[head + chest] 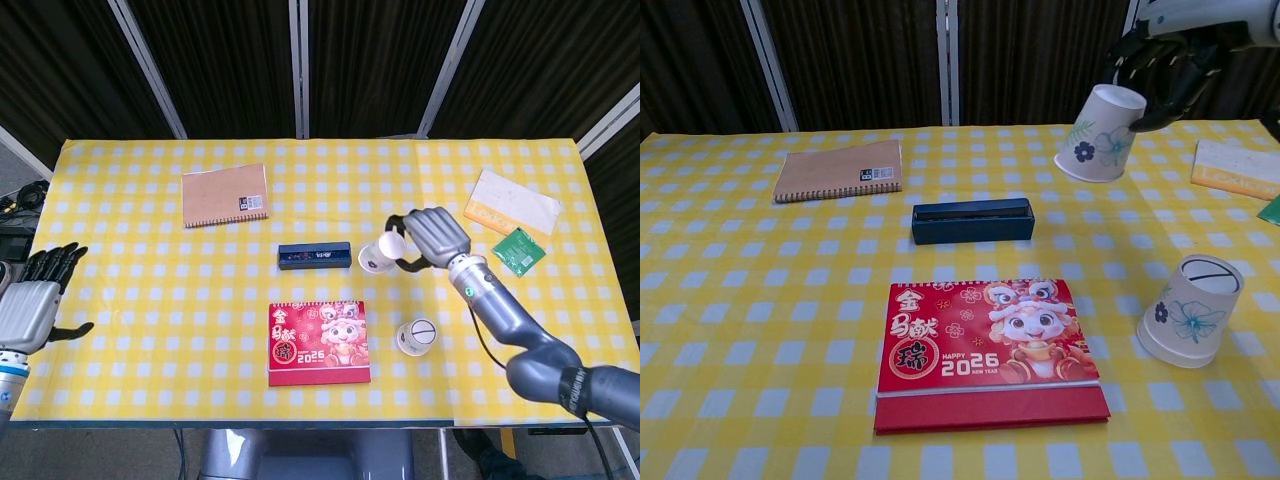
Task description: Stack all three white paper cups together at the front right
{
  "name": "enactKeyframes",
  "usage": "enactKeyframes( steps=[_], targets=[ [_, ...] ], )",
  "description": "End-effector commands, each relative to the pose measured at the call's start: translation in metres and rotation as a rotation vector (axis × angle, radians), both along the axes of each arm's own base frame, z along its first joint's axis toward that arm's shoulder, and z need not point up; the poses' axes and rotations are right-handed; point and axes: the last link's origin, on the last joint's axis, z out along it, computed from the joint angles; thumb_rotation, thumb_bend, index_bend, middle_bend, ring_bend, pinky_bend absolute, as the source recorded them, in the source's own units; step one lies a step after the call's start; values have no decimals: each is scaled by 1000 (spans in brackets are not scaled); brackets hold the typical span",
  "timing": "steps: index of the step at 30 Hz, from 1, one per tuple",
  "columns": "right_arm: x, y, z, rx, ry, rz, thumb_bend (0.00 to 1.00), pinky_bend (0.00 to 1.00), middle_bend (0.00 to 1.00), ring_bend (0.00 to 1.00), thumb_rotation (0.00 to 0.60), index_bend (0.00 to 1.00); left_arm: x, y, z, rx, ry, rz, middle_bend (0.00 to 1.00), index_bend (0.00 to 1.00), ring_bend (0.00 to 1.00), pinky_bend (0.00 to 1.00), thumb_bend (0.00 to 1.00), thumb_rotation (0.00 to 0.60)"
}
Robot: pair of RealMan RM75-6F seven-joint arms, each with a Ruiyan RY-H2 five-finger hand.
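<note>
— Holding anything, that right hand (1168, 62)?
— Yes, it grips a white paper cup (1099, 146) upside down above the counter (150, 270). Another cup (1191, 310) sits front right. The left hand (30, 300) hangs spread, empty.

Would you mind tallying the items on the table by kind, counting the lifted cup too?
Cups: 2
Notebook: 1
Calendar: 1
Dark blue box: 1
Yellow-and-white packet: 1
Green packet: 1
Total: 7
</note>
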Motion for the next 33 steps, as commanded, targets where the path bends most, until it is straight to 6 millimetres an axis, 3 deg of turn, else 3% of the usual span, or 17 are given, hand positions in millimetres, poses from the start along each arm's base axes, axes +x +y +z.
enactKeyframes(
  steps=[1, 7, 13, 33],
  targets=[
    [-17, 43, 33, -39, 50, 6, 261, 426, 476, 384, 600, 446, 3, -4, 2, -1, -11, -13, 0, 0, 0, 0, 0, 600],
    [-35, 89, 52, -44, 78, 1, 264, 426, 476, 384, 600, 446, 6, -12, 9, 7, -35, -35, 0, 0, 0, 0, 0, 600],
    [-60, 114, 49, -19, 124, -13, 269, 426, 477, 385, 600, 446, 8, -18, 12, 9, -44, -53, 0, 0, 0, 0, 0, 600],
    [-70, 123, 35, 11, 154, -4, 272, 426, 482, 385, 600, 446, 8, -20, 14, 7, -55, -59, 0, 0, 0, 0, 0, 600]
  ],
)
